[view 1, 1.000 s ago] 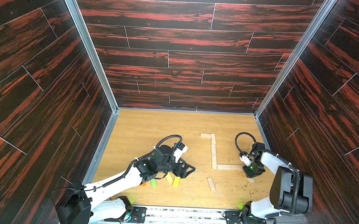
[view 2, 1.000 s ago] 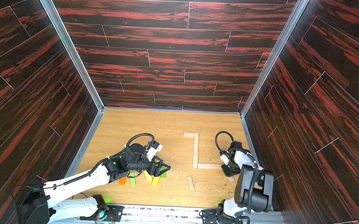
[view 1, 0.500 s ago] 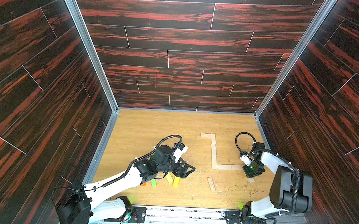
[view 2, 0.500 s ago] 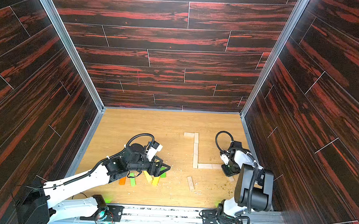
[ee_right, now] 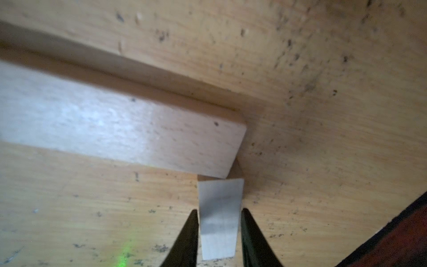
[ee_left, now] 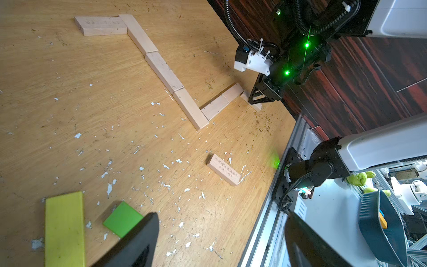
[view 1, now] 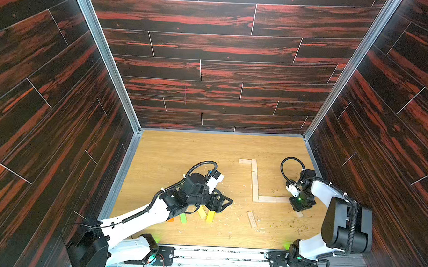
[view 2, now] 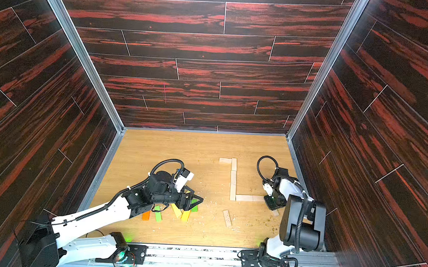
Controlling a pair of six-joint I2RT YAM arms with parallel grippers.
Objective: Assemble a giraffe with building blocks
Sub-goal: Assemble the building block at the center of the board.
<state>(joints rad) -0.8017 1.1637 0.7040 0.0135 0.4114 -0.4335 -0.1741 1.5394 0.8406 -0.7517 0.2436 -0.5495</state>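
Several pale building blocks (view 1: pixel 255 181) lie flat on the floor in an L shape, with a short block (view 1: pixel 245 161) at the far end. My right gripper (ee_right: pixel 219 211) stands at the L's right end, its fingers against both sides of a small pale block (ee_right: pixel 219 222) that rests on the floor and touches the end plank (ee_right: pixel 138 134). My left gripper (ee_left: pixel 221 233) hangs open and empty above the coloured blocks: yellow (ee_left: pixel 64 231), green (ee_left: pixel 122 218), orange (view 2: pixel 146 215). A loose printed plank (ee_left: pixel 223 170) lies between the arms.
Dark wood-pattern walls (view 1: pixel 211 71) close in the floor on three sides. A metal rail (view 1: pixel 226 252) with both arm bases runs along the front. Small white flakes (ee_left: pixel 108 187) litter the floor.
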